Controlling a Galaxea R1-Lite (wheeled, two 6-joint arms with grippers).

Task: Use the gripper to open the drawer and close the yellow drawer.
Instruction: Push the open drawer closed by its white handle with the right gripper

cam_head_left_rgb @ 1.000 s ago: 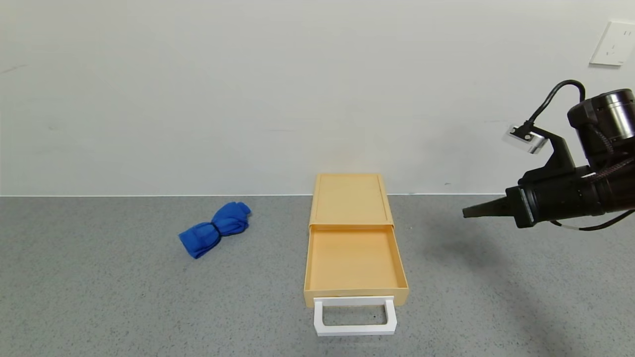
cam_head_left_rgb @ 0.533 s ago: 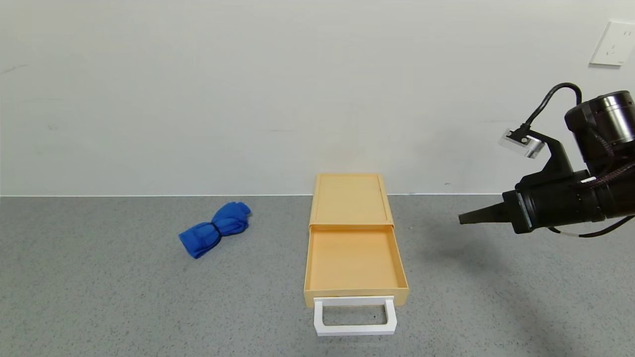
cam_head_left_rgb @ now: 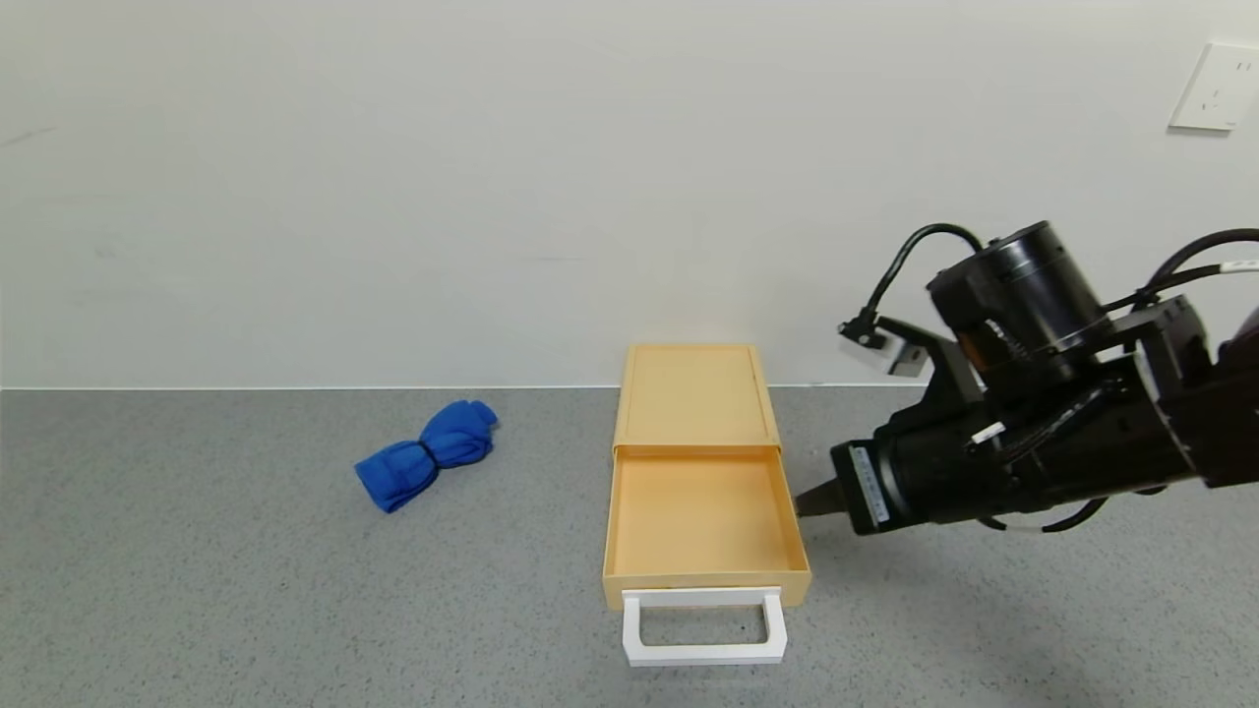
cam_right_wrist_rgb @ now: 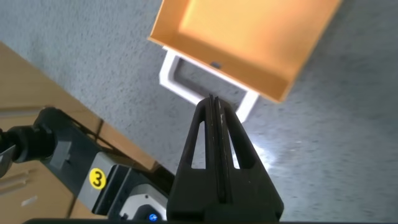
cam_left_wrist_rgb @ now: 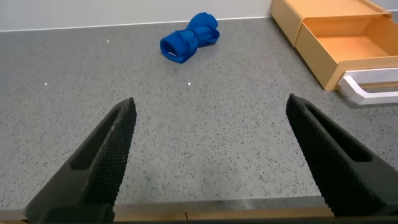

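Note:
The pale yellow drawer [cam_head_left_rgb: 700, 516] stands pulled out of its flat yellow box [cam_head_left_rgb: 694, 395], with the white loop handle [cam_head_left_rgb: 703, 625] at its front. It also shows in the right wrist view [cam_right_wrist_rgb: 245, 37] with its handle [cam_right_wrist_rgb: 186, 84], and in the left wrist view [cam_left_wrist_rgb: 351, 46]. My right gripper [cam_head_left_rgb: 802, 503] is shut and empty, its tip just beside the drawer's right wall; in the right wrist view [cam_right_wrist_rgb: 213, 102] its fingers are pressed together above the handle. My left gripper [cam_left_wrist_rgb: 211, 109] is open over bare table, away from the drawer.
A blue rolled cloth [cam_head_left_rgb: 428, 452] lies on the grey table [cam_head_left_rgb: 197, 590] to the left of the box; it also shows in the left wrist view [cam_left_wrist_rgb: 188, 38]. A white wall rises behind, with a socket [cam_head_left_rgb: 1216, 87] at the upper right.
My right arm has swung left and down, from well right of the drawer to beside its right wall. The drawer and the cloth have not moved.

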